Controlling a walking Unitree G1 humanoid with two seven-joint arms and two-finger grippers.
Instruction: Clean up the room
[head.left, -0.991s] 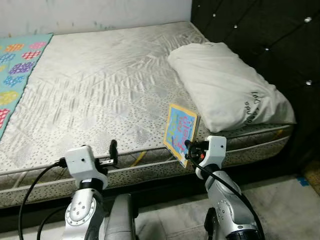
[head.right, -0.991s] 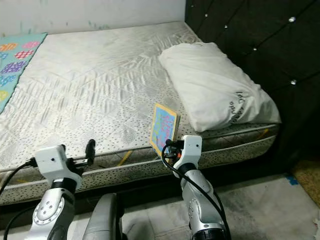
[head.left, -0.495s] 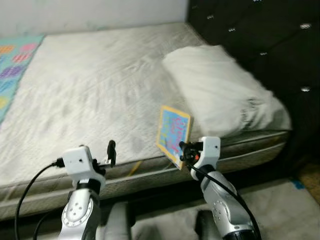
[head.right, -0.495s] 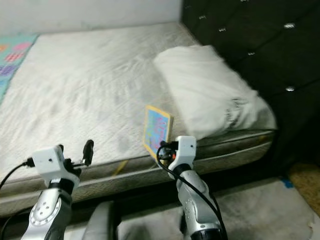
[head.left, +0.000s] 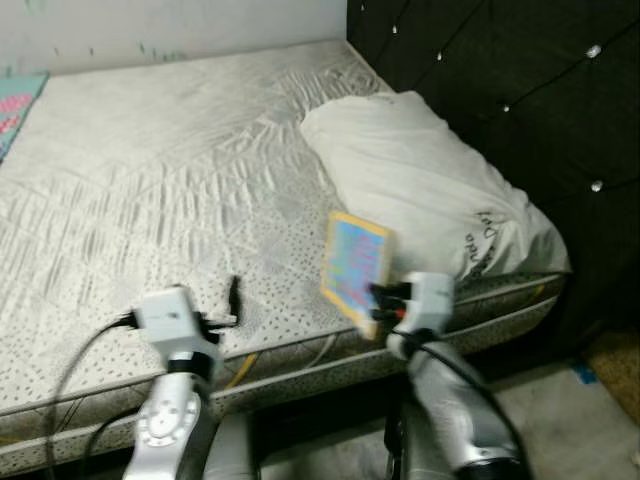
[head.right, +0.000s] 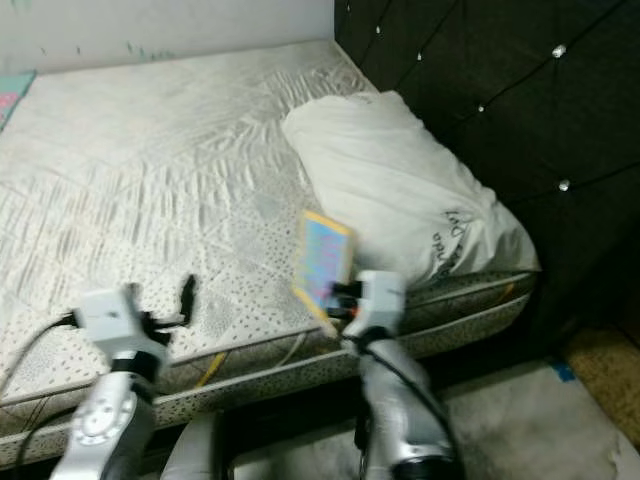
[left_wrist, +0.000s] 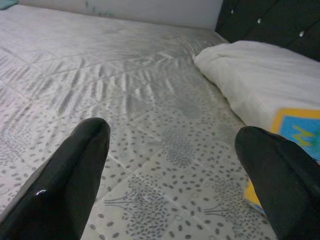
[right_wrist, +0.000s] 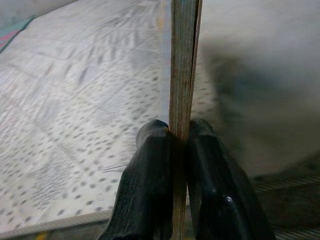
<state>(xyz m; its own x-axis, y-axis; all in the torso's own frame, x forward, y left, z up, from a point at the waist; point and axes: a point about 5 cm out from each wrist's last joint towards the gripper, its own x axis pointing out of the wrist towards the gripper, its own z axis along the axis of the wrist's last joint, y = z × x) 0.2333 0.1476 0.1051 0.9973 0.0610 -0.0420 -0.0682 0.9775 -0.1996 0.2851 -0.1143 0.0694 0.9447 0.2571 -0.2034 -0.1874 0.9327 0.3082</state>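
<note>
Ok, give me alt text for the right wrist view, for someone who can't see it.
The right gripper pinches a thin, flat, yellow-edged board edge-on between two black fingers, over a grey speckled mattress; a white pillow blurs behind.

A bare mattress (head.left: 170, 190) fills most of the scene, its pale grey quilted cover wrinkled and printed with small dark flecks toward the near edge. It sits against a black tufted headboard (head.left: 500, 90) studded with shiny buttons on the robot's right, and against a pale wall at the far side. A white pillow (head.left: 430, 190) lies on the mattress beside the headboard, reaching to the near corner, with dark lettering on its near end. At the far left edge, a corner of a turquoise patterned blanket (head.left: 18, 100) rests on the mattress. Below the bed, grey floor (head.right: 530, 420) shows.
</note>
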